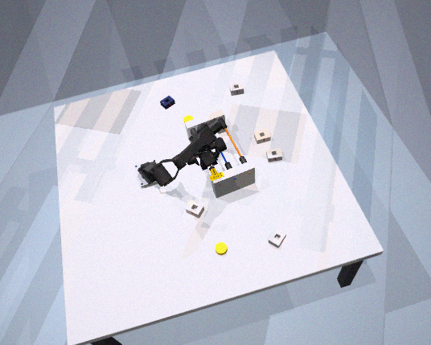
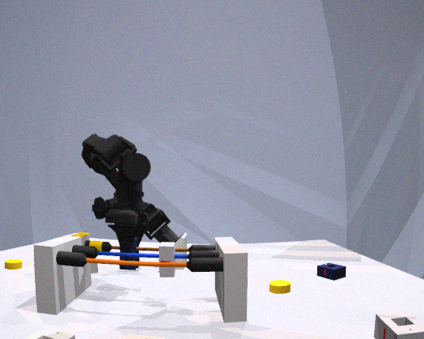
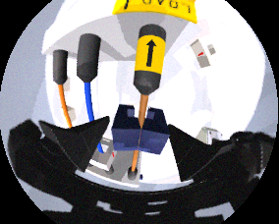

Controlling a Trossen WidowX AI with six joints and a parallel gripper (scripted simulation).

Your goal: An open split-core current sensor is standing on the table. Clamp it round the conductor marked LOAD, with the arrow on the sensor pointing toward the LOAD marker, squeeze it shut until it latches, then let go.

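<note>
The dark blue split-core sensor sits around the brown conductor marked LOAD. Its two halves meet at a thin seam in the wrist view; whether it is latched cannot be told. The LOAD plate is on the near end wall, and the yellow sleeve carries a black arrow pointing to it. The sensor's own arrow is not visible. My gripper is open, one finger on each side of the sensor with gaps. The arm hides the sensor in the top view.
A blue conductor and an orange conductor run alongside between two end walls. A light block sits at the blue one. Several blocks and yellow discs lie around.
</note>
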